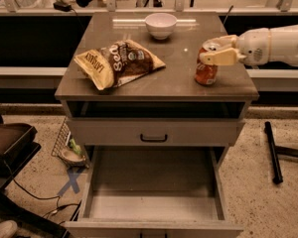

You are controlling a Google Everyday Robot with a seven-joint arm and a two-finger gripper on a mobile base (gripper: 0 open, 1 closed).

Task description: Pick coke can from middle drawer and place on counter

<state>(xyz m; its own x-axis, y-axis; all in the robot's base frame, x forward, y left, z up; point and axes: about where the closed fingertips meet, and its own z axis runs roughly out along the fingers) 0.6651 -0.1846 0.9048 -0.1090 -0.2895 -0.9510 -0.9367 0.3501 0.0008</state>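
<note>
The coke can stands upright over the right part of the counter. Its base is at the surface or just above it; I cannot tell which. My gripper reaches in from the right, and its cream fingers are shut around the can's top. The middle drawer is pulled out wide at the bottom of the view, and its grey floor is bare.
A chip bag lies on the counter's left half. A white bowl stands at the counter's back. A shut drawer front with a black handle sits above the open drawer. A black bar lies on the floor at right, cables and clutter at left.
</note>
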